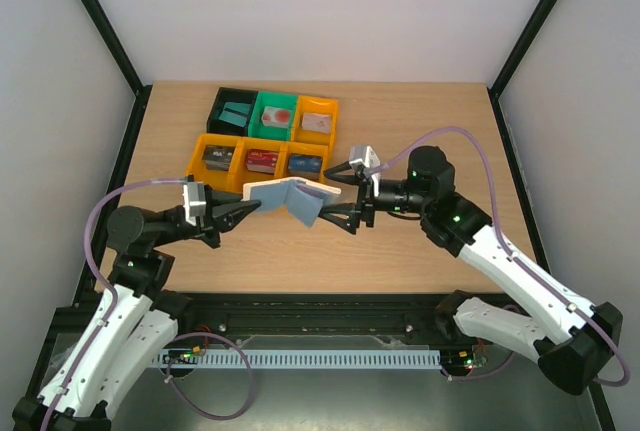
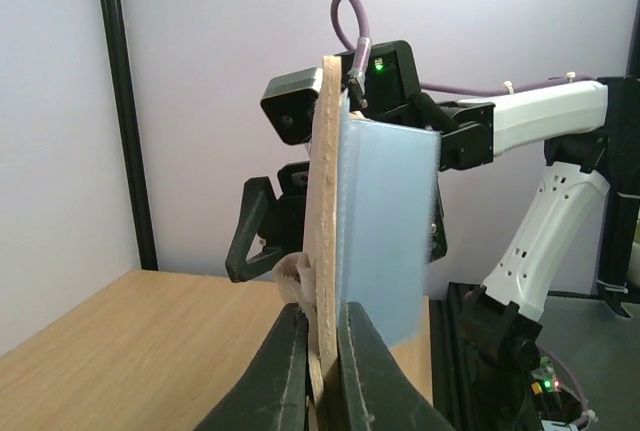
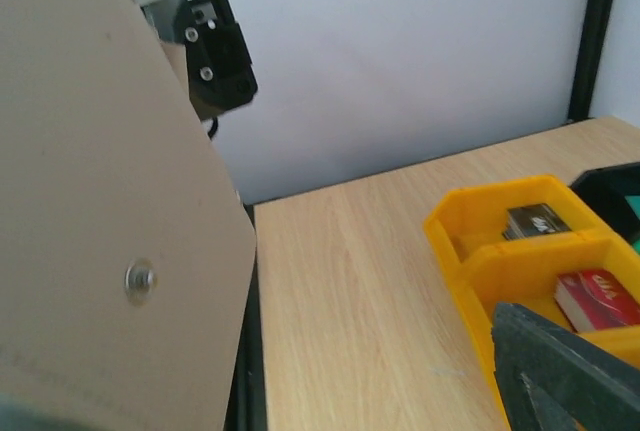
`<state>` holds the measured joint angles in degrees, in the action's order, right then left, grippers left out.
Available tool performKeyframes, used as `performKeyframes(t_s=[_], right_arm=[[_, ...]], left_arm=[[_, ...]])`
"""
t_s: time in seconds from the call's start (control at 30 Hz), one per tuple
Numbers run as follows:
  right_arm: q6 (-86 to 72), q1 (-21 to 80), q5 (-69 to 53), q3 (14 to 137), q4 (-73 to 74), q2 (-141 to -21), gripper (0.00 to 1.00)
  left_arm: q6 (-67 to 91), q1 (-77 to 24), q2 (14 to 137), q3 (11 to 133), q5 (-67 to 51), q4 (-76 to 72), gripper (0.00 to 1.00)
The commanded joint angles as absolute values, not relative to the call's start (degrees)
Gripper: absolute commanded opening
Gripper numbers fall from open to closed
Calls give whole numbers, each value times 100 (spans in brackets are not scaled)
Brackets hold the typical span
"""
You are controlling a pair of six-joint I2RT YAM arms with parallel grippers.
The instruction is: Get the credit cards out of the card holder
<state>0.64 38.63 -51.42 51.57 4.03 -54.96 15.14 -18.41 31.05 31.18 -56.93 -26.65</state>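
1. The left gripper (image 2: 322, 351) is seen clamped tight on the tan flap of the card holder (image 2: 385, 221).
2. The holder is held open in the air above the table (image 1: 420, 251), between both grippers.
3. The right gripper (image 1: 333, 209) is spread wide about the far flap; nothing is gripped by it.
4. No credit cards can be made out in the holder. Reaching for 1 is judged the step in hand, and a narrow, aligned pinch is called for.
5. Orange bins (image 1: 241, 159) are set beyond.

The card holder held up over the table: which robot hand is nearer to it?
Left. The left hand is shut on one flap of the card holder, so it touches it. The right hand stands open at the other flap; whether it touches cannot be told.
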Motion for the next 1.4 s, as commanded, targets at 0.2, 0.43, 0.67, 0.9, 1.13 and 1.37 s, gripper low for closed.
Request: performKeyframes(t_s=[0.2,0.43,0.67,0.9,1.13,1.37], right_arm=[[-1249,4364,-5415,5123,-1437,-5962,93],[-1507,4701,-4381,5133,-1876,-6238,91],[-1862,4796,-4018,5175,-2227,-6562,83],[-1957,4834,-3875,5292,-2095,-6828,81],[-1879,4834,-3974,5271,-2076,-6748,78],[-2018,4834,-4152,5288,-2067,-6810,66]], left_arm=[[2235,-2048,3223,2882,-5063,-3345,2],[2609,-2246,3299,2728,-4871,-3482,2],[2817,-2323,3346,2595,-4735,-3652,2],[2810,-2453,3384,2580,-4807,-3779,2],[2826,-2487,3380,2544,-4810,-3841,2],[2786,-2526,3436,2533,-4764,-3832,2]])
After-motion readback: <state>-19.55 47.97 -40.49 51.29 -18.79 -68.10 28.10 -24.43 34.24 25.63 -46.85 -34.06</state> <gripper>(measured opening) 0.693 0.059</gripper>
